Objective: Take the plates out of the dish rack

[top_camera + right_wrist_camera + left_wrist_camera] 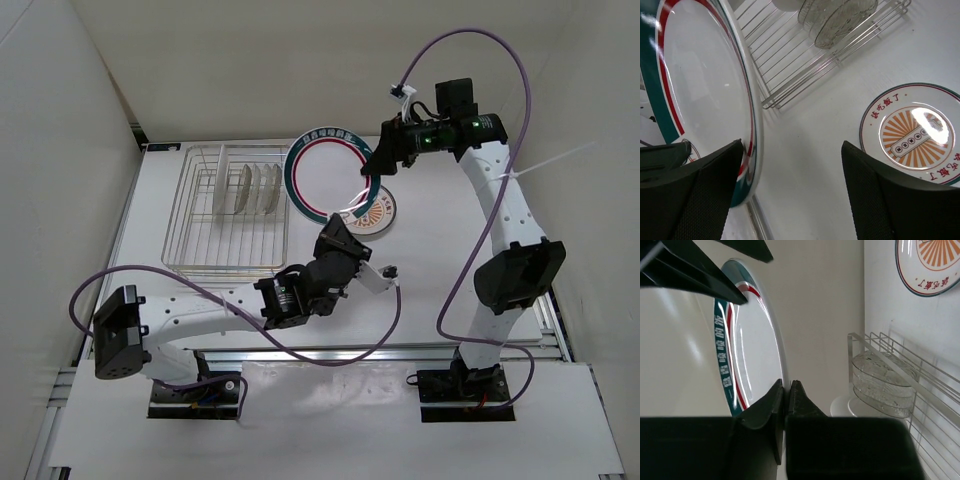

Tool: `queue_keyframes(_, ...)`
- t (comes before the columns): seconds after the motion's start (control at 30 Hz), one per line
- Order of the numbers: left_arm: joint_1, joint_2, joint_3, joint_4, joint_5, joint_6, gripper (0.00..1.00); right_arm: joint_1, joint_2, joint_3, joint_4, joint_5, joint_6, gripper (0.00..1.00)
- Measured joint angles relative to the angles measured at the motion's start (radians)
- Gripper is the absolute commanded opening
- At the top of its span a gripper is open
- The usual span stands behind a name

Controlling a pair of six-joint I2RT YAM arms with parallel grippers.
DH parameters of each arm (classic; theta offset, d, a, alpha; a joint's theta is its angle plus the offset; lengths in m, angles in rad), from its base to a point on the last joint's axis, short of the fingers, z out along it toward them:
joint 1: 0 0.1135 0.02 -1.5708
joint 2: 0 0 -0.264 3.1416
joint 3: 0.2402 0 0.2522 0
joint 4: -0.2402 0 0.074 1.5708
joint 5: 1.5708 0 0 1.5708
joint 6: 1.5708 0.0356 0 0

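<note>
Jaws tight on plate (pixel 752 350) above white table (pixel 425 250)

We see a flat white tabletop (pixel 430 285) | plain white panel walls (pixel 250 60) close it left, back and right | silver aluminium frame rails (pixel 330 352) edge the near side | light soft, even, shadows faint

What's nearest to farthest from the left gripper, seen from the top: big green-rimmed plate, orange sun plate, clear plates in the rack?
1. The big green-rimmed plate: pinched in the left gripper.
2. The orange sun plate: lying flat, to the right.
3. The clear plates: upright in the dish rack, to the left.
</note>
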Motion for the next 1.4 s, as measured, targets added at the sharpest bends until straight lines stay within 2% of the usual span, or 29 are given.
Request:
queue_keyframes(0.1,-0.003,0.015,0.0,0.031,0.002,0.017,0.11,0.018,0.012,0.0,-0.003,-0.002,-0.002,0.55)
queue_keyframes(0.13,-0.003,0.021,0.0,0.034,0.002,0.022,0.11,0.024,0.012,0.0,-0.004,-0.007,-0.004,0.35)
queue_keyframes(0.27,-0.003,0.04,-0.01,0.008,-0.013,-0.001,0.12,0.037,0.012,0.0,0.006,-0.047,0.054,0.0)
queue_keyframes(0.37,-0.002,0.052,-0.006,-0.006,-0.016,-0.034,0.25,0.025,0.01,-0.015,0.013,-0.076,0.121,0.0)
queue_keyframes(0.4,-0.001,0.052,0.0,-0.023,-0.014,-0.043,0.35,0.024,0.008,-0.031,0.025,-0.079,0.149,0.0)
queue_keyframes(0.43,0.003,0.054,0.008,-0.055,-0.011,-0.054,0.58,0.024,0.006,-0.049,0.044,-0.083,0.172,0.0)
queue_keyframes(0.47,0.012,0.064,0.027,-0.079,-0.011,-0.061,0.68,0.026,0.002,-0.065,0.063,-0.07,0.191,0.0)
queue_keyframes(0.5,0.024,0.08,0.06,-0.113,-0.008,-0.079,0.75,0.029,-0.002,-0.081,0.078,-0.039,0.203,0.0)
queue_keyframes(0.53,0.034,0.095,0.097,-0.153,-0.007,-0.102,0.77,0.032,-0.004,-0.093,0.091,-0.01,0.216,0.0)
queue_keyframes(0.57,0.047,0.111,0.146,-0.218,-0.001,-0.146,0.9,0.031,-0.004,-0.103,0.108,0.021,0.239,0.0)
queue_keyframes(0.63,0.081,0.138,0.246,-0.359,0.026,-0.232,1.0,0.027,-0.006,-0.112,0.126,0.094,0.288,0.0)
queue_keyframes(0.73,0.168,0.145,0.355,-0.549,0.087,-0.367,1.0,0.003,-0.01,-0.121,0.166,0.226,0.319,0.0)
queue_keyframes(0.83,0.29,0.102,0.367,-0.638,0.106,-0.424,1.0,-0.058,0.022,-0.117,0.227,0.385,0.295,0.0)
queue_keyframes(0.93,0.471,0.064,0.38,-0.684,0.127,-0.468,1.0,-0.122,0.101,-0.11,0.273,0.492,0.272,0.0)
queue_keyframes(1.03,0.66,0.081,0.481,-0.779,0.18,-0.55,1.0,-0.148,0.193,-0.11,0.287,0.574,0.251,0.0)
queue_keyframes(1.17,0.853,0.101,0.607,-0.836,0.281,-0.686,1.0,-0.138,0.292,-0.11,0.282,0.618,0.231,0.0)
queue_keyframes(1.4,1.112,0.102,0.653,-0.891,0.585,-0.932,1.0,-0.12,0.322,-0.109,0.277,0.616,0.222,0.01)
